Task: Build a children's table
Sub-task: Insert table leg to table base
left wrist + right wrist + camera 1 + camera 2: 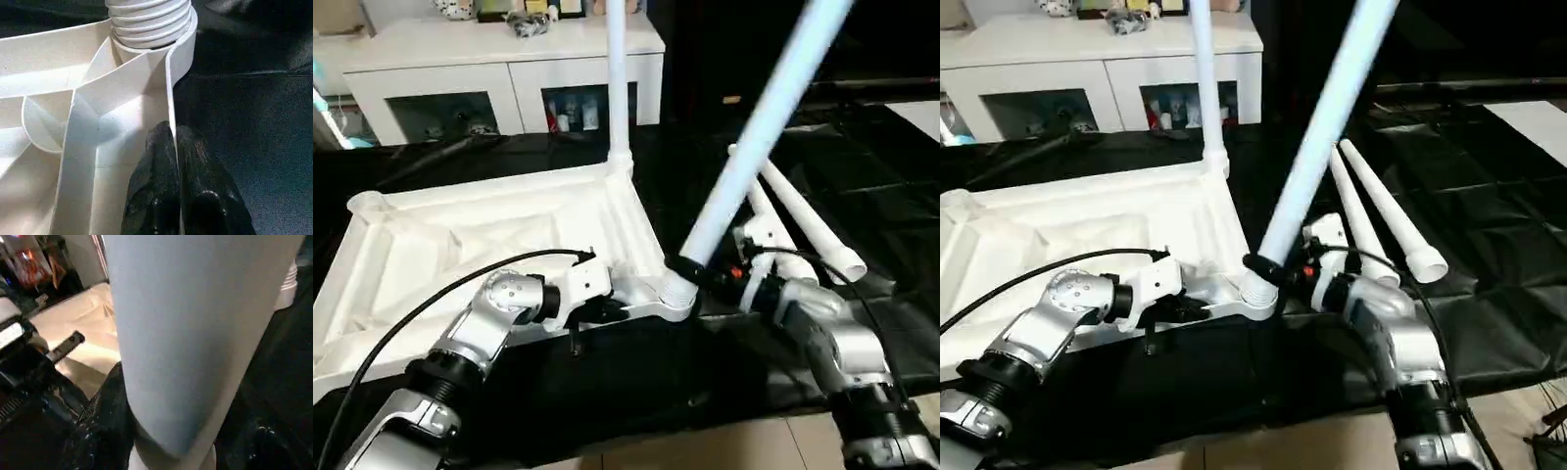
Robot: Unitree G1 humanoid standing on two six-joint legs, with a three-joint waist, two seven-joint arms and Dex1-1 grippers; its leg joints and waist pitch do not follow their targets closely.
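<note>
The upturned white plastic ribbed tabletop (460,235) lies on the black-sheeted worktop (862,196). At its near-right corner socket (674,292), the left gripper (175,161) pinches the rim; the right gripper (690,269) clamps a long white tapered leg (754,127), not yet seated, leaning right of vertical.

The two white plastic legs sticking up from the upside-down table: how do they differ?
The far white plastic leg stands upright in its corner socket, untouched. The near white plastic leg leans steeply to the robot's right, its ribbed end only at its socket, with the right gripper around its base. Both are long, tapered tubes.
</note>
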